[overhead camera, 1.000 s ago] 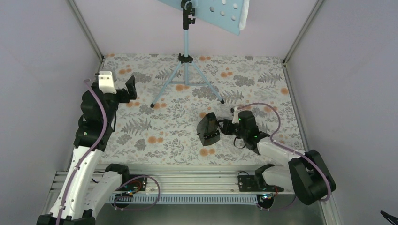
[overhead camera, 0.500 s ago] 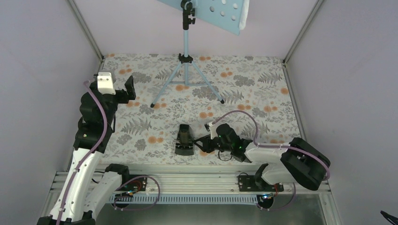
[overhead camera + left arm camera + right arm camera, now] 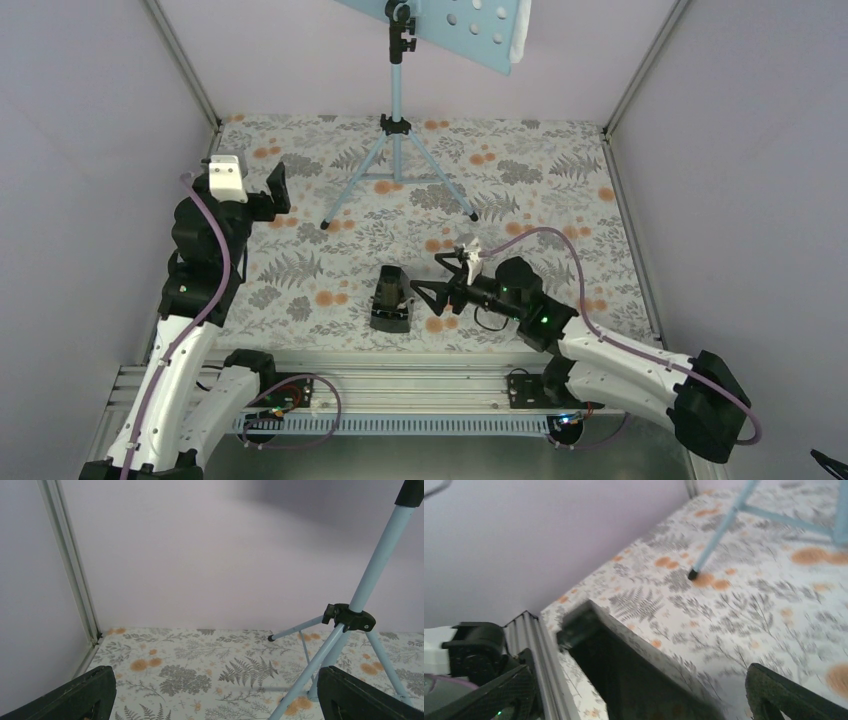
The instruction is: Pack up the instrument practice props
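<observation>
Spreading wide, the right gripper point(image 3: 428, 288) shows its jaws fully apart, and the wrist camera puts the fingers point(image 3: 489, 695) at the frame's two lower corners with the black wedge-shaped box point(image 3: 634, 675) filling the gap between them. Whether a pad touches the box is hard to tell from either view. From above, the box point(image 3: 390, 300) lies on the floral tabletop point(image 3: 300, 265), near the front rail point(image 3: 400, 365), with the gripper just to its right. My read is that this is the handling of the box, though I can't tell whether it's a let-go or a fresh grab. For a grab, the jaws want to square up on the box's flat sides, low on the body, before they close, because a wedge can squirt out of a slanted pinch. For a retreat, the move is a straight pull back along the fingers, so neither tip clips the box and spins it. Over on the other side, the left gripper point(image 3: 275, 188) hovers wide open with nothing between its fingers, looking toward the light blue music stand point(image 3: 397, 95). That stand is upright at the back on its tripod, well apart from the box, its hole-dotted tray point(image 3: 455, 22) up top, with a pale sheet point(image 3: 517, 42) edge at the tray's right end.
</observation>
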Robot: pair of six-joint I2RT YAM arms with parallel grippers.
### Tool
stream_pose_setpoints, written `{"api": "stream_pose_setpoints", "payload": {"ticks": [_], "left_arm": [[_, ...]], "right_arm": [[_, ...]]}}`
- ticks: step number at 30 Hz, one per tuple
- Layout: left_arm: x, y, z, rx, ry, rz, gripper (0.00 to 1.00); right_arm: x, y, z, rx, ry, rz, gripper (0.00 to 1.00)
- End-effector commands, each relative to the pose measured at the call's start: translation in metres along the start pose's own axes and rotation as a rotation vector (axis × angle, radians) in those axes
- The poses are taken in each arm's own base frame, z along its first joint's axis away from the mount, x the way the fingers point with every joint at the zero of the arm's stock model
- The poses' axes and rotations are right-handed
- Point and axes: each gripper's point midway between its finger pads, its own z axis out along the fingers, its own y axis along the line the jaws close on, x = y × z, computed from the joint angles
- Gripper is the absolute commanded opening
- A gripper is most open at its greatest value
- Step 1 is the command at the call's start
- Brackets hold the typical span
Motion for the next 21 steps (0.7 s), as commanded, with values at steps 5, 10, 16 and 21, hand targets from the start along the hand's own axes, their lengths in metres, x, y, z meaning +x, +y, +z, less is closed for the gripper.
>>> {"api": "stream_pose_setpoints", "payload": {"ticks": [5,10,16,21], "left_arm": [[0.001,0.001,0.002,-0.003,-0.004,0.013,1.00],[0.003,0.001,0.003,-0.001,0.002,0.014,1.00],[0.005,-0.001,0.005,0.008,0.013,0.013,1.00],[0.006,-0.001,0.005,0.010,0.014,0.012,1.00]], "right_arm": [[-0.023,0.050,0.005,-0.250,-0.052,-0.268,1.00],[-0.037,0.062,0.011,-0.313,-0.135,-0.366,1.00],[-0.034,0.068,0.027,-0.356,-0.123,-0.430,1.00],[-0.027,0.067,0.028,-0.364,-0.156,-0.484,1.00]]}}
